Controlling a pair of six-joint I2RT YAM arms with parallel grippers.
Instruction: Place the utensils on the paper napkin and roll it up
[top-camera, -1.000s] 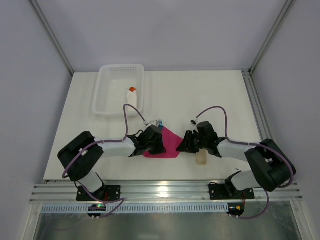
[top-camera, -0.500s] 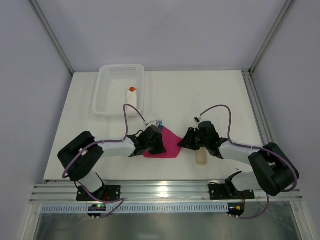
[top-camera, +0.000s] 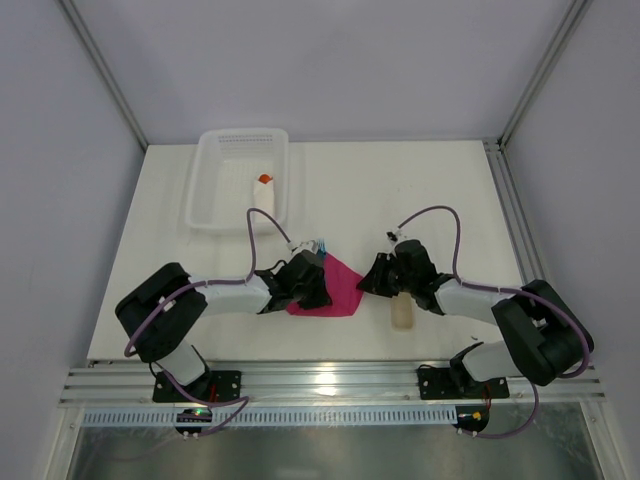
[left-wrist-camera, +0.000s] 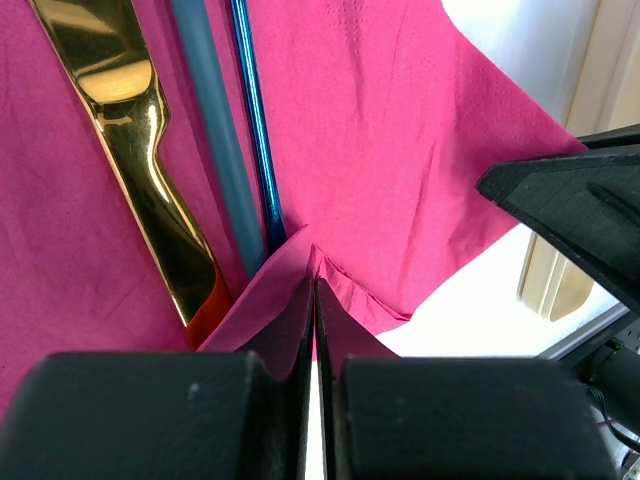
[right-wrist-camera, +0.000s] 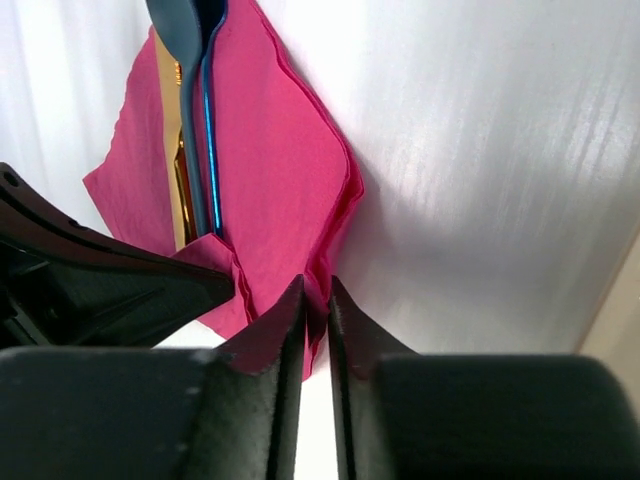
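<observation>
The magenta paper napkin (top-camera: 340, 285) lies flat between my two grippers. On it lie the yellow-orange knife (left-wrist-camera: 130, 130), a blue handle (left-wrist-camera: 212, 150) and a thinner blue handle (left-wrist-camera: 255, 120), side by side. They also show in the right wrist view (right-wrist-camera: 190, 90); I cannot tell fork from spoon. My left gripper (top-camera: 312, 287) is shut on a pinched-up fold of the napkin's near-left edge (left-wrist-camera: 316, 285). My right gripper (top-camera: 373, 277) is closing on the napkin's right edge (right-wrist-camera: 316, 292). The napkin (right-wrist-camera: 275, 160) is lifted slightly at both pinches.
A long beige rounded-end strip (top-camera: 402, 312) lies just right of the napkin, under my right arm. A white basket (top-camera: 215, 185) at the back left holds a white roll with an orange tip (top-camera: 264, 195). The table's near edge runs just below the napkin.
My right gripper has shifted slightly away from the near edge at the napkin's right corner. The left arm has not moved.
</observation>
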